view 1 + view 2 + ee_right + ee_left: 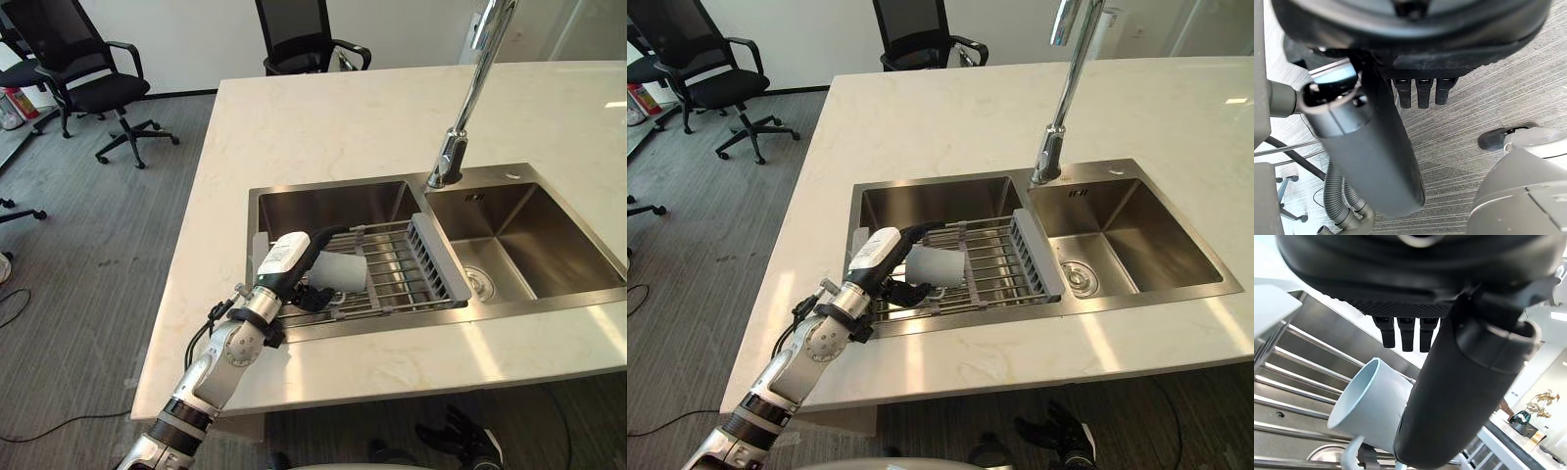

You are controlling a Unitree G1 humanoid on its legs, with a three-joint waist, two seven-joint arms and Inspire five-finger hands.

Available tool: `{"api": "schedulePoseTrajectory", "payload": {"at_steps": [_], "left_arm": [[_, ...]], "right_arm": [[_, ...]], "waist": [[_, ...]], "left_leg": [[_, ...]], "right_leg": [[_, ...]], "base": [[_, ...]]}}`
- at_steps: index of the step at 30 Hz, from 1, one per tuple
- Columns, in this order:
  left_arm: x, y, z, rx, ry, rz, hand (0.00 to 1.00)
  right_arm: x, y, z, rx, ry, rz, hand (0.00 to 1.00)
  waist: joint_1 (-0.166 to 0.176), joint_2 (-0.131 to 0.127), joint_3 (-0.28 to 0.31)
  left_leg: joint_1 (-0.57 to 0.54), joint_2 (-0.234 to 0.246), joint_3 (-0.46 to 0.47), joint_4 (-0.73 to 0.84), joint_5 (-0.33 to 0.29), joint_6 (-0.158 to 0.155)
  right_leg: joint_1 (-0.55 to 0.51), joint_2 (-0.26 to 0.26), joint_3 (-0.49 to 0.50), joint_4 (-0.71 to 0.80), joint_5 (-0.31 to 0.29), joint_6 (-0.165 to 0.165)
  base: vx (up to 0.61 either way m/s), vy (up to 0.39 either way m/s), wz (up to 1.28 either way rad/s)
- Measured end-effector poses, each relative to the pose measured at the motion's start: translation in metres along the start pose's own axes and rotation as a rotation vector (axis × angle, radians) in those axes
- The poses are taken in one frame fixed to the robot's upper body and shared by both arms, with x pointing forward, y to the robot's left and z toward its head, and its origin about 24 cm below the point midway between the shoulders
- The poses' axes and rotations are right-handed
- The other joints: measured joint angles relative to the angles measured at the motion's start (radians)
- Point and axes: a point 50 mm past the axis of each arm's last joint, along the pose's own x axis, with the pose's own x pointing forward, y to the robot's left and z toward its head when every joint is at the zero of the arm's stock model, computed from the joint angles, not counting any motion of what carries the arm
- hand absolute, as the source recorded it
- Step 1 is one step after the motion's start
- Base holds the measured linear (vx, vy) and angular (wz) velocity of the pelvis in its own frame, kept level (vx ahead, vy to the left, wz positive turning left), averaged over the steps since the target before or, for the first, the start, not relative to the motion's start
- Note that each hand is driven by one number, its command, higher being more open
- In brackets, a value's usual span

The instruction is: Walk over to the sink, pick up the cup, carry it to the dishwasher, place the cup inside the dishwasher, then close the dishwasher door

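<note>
**Cup (pixel 340 272) on its side on the sink rack, left hand set about it**

Centre frame in the head views, a double steel sink (pixel 387 184) is sunk into a pale stone counter (pixel 333 117). A wire rack (pixel 392 269) with a grey end piece spans the front of the left basin (pixel 323 208). The pale cup lies tipped over on the rack's left part, its handle toward the lower edge of the frame. The right basin (pixel 534 235) shows a drain at its lower left. A tall chrome tap (pixel 465 98) rises from the rim between the basins toward the top of the frame.

The left arm comes up from the lower left, and the left hand (pixel 289 262) sits at the cup's left end. In the left wrist view the cup's open mouth faces the palm. The thumb (pixel 1449 396) lies along the cup's side, touching it. The fingers (pixel 1406 335) reach out beyond the rim, straight rather than wrapped round it. The hand brackets the cup with thumb and fingers apart, not clamped, and the cup rests on the rack bars.

The right hand (pixel 460 436) shows at the bottom edge, right of centre, below the counter's front. Its wrist view has it over grey striped floor (pixel 1488 98), the fingers (pixel 1422 93) relaxed and holding nothing.

Two black office chairs (pixel 93 73) (pixel 304 34) stand at the upper left and top centre.
</note>
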Motion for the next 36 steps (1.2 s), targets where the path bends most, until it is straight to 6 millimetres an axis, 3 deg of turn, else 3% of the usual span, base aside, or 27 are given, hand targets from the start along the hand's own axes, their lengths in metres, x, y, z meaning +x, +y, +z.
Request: {"api": "schedulePoseTrajectory", "payload": {"at_steps": [6, 10, 11, 19, 27, 32, 36], "left_arm": [[0.001, -0.011, -0.014, 0.072, 0.061, -0.075, 0.90], [0.012, -0.008, -0.010, 0.126, 0.029, -0.098, 0.90], [0.017, -0.004, -0.007, 0.165, 0.007, -0.109, 0.30], [0.031, 0.013, -0.005, 0.260, -0.028, -0.124, 0.30], [0.031, 0.014, -0.004, 0.193, -0.030, -0.122, 0.30], [0.022, 0.008, 0.016, 0.011, -0.080, -0.066, 0.30], [0.014, 0.012, 0.043, -0.285, -0.155, 0.079, 0.30]], "right_arm": [[0.000, 0.000, 0.000, 0.000, 0.001, 0.002, 0.90], [0.000, 0.001, 0.001, 0.000, -0.004, 0.005, 0.90], [0.001, 0.001, 0.004, 0.000, -0.015, 0.008, 0.90], [0.003, 0.003, 0.010, -0.001, -0.032, 0.010, 0.90], [0.003, 0.003, 0.011, 0.000, -0.037, 0.011, 0.90], [0.000, -0.001, 0.005, 0.010, -0.021, -0.004, 0.90], [-0.002, -0.006, 0.000, 0.039, -0.013, -0.023, 0.90]], "waist": [[-0.015, 0.000, 0.000], [-0.021, 0.001, 0.005], [-0.025, 0.002, 0.016], [-0.053, 0.015, 0.028], [-0.069, 0.031, 0.037], [-0.049, 0.031, 0.037], [-0.025, 0.030, 0.037]], "left_leg": [[-0.006, 0.003, 0.025, 0.000, -0.006, -0.005], [-0.010, 0.004, 0.026, 0.004, -0.008, -0.007], [-0.011, 0.005, 0.028, 0.005, -0.008, -0.007], [-0.020, 0.006, 0.035, 0.005, -0.010, -0.010], [-0.019, 0.006, 0.033, 0.005, -0.010, -0.010], [-0.019, 0.007, 0.027, 0.005, -0.010, -0.010], [-0.008, 0.007, 0.026, 0.000, -0.010, -0.010]], "right_leg": [[-0.019, 0.005, 0.022, 0.000, 0.001, -0.001], [-0.024, 0.005, 0.022, 0.000, 0.001, -0.001], [-0.025, 0.006, 0.023, 0.000, 0.001, -0.001], [-0.038, 0.009, 0.028, 0.000, 0.001, -0.001], [-0.035, 0.009, 0.027, 0.001, 0.001, -0.001], [-0.031, 0.008, 0.025, 0.003, 0.001, 0.000], [-0.020, 0.009, 0.030, 0.011, 0.000, 0.000]], "base": [[-0.01, 0.000, -0.10], [0.00, -0.002, -0.01], [0.00, 0.000, 0.00], [0.00, -0.004, -0.01], [0.00, 0.000, 0.00], [0.00, -0.002, 0.03], [0.00, 0.000, -0.01]]}}
